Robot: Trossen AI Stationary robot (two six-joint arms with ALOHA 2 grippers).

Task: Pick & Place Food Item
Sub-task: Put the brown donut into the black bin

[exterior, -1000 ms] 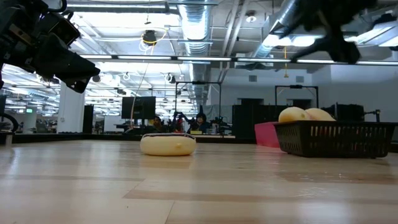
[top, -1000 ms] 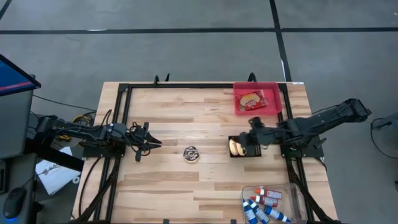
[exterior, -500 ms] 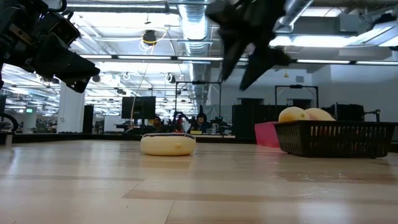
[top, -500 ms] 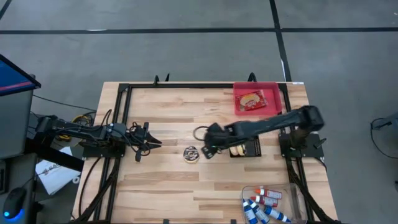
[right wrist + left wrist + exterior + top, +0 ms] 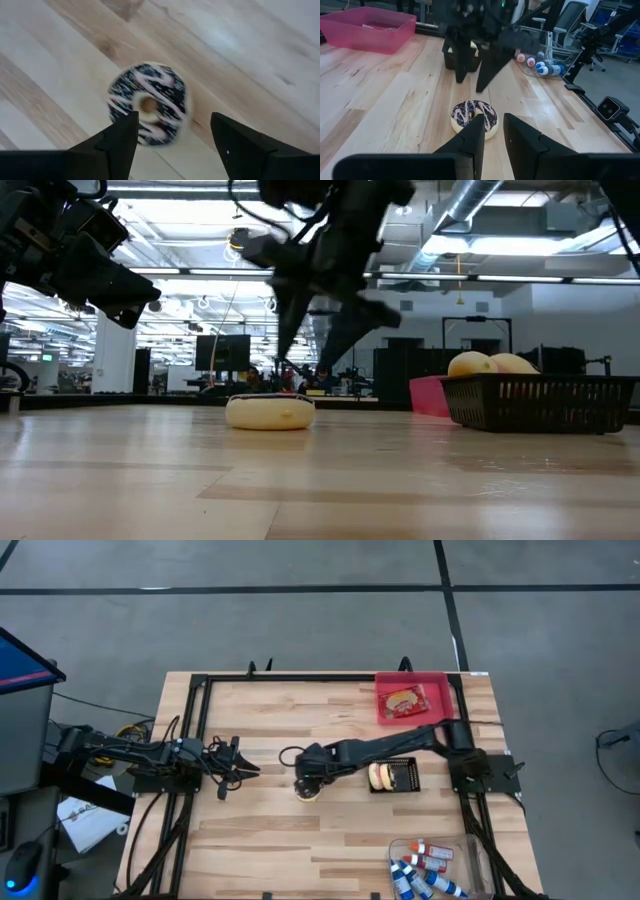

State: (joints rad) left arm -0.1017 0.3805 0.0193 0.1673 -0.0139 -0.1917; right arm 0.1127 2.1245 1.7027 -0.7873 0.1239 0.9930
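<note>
The round doughnut with dark chocolate icing and white stripes [image 5: 148,104] lies flat, iced face up with its hole pointing straight up, directly below the right gripper [image 5: 172,145], whose jaws stand wide apart above it and do not touch it; being a ring, it has no long axis. In the high view the right gripper [image 5: 306,778] covers most of the doughnut [image 5: 306,792], and the left gripper [image 5: 243,767] hangs well apart from it, jaws close together with only a narrow gap and nothing between them. Beyond the right jaws, along the arm, sits a small black mesh basket [image 5: 402,776] holding pale yellow rolls [image 5: 379,776]. Further off stands a shallow pink plastic tray [image 5: 438,700] with a red-and-yellow packet [image 5: 404,701] in it. A clear plastic bin [image 5: 470,858] near the opposite edge holds a heap of white tubes with red and blue caps [image 5: 421,868]. All of this rests on a pale wooden plank surface [image 5: 260,840] framed by black rails, on a grey tiled floor [image 5: 300,610]. The low view looks across the surface into a large hall with bright ceiling lights, exposed ducts [image 5: 320,225] and dark monitors behind.
</note>
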